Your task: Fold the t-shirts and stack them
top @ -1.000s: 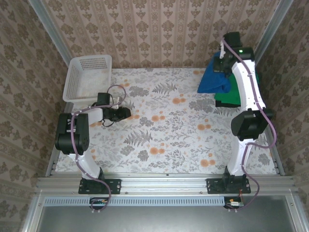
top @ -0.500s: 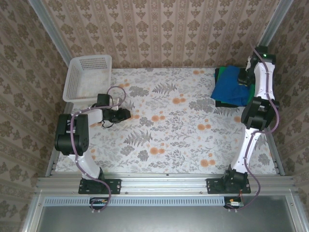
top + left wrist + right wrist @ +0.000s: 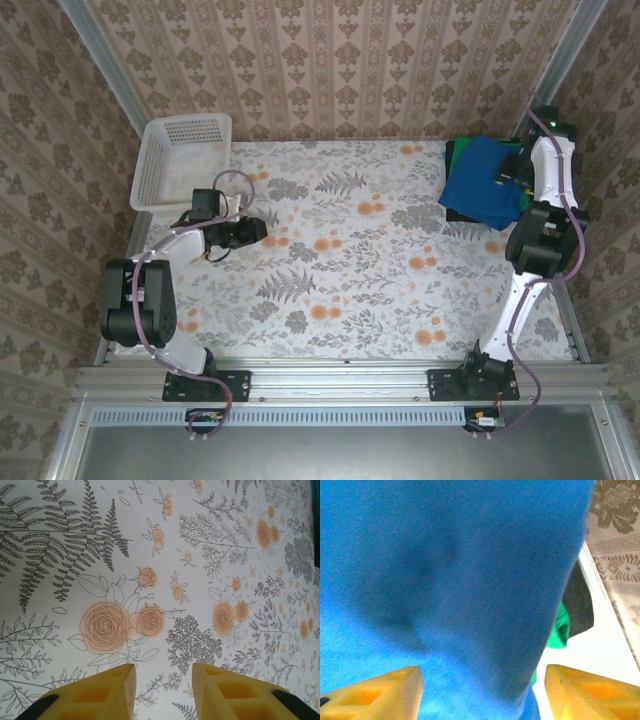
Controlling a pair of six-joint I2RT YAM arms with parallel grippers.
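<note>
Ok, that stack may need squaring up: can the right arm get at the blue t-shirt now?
Probably yes. The right arm hangs right over the blue t-shirt, jaws open above its cloth; it lies on top of the green one with nothing covering it.

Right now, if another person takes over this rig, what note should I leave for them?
Left gripper: open, holds nothing, above the bare tablecloth.
Right gripper: open, over the blue t-shirt, not gripping it.
Things: the blue t-shirt lies on the green t-shirt at the far right corner; a dark one shows at the stack's edge.
Done: the shirts appear stacked.
Left: probably only to pull the right arm back and check that the stack is neat.
</note>
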